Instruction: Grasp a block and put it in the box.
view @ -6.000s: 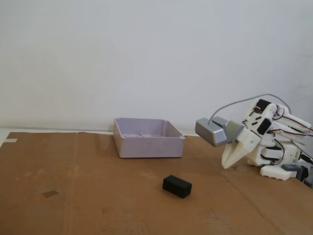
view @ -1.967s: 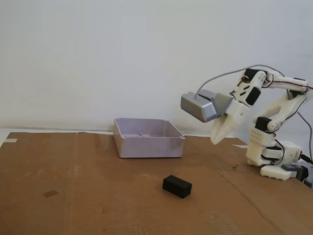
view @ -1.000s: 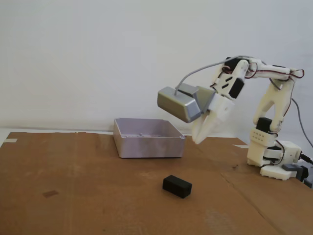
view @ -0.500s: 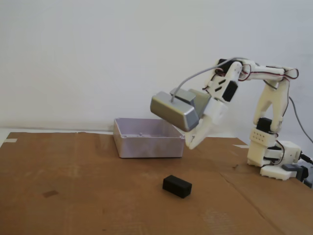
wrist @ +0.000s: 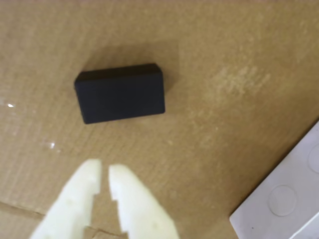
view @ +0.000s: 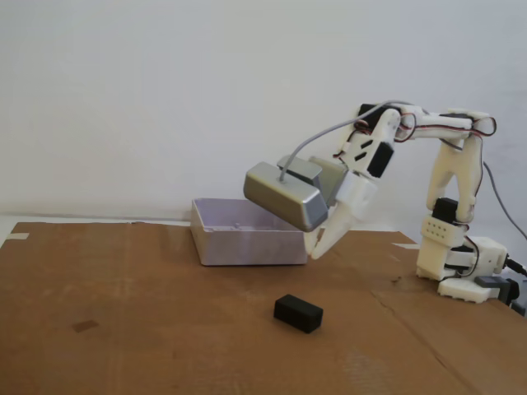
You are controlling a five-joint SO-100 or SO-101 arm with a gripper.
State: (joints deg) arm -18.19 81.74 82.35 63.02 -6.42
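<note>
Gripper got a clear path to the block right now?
Probably yes. The block lies alone on bare cardboard, apart from the box. The gripper hovers near it, fingers nearly closed, nothing between. It would need to open first.
</note>
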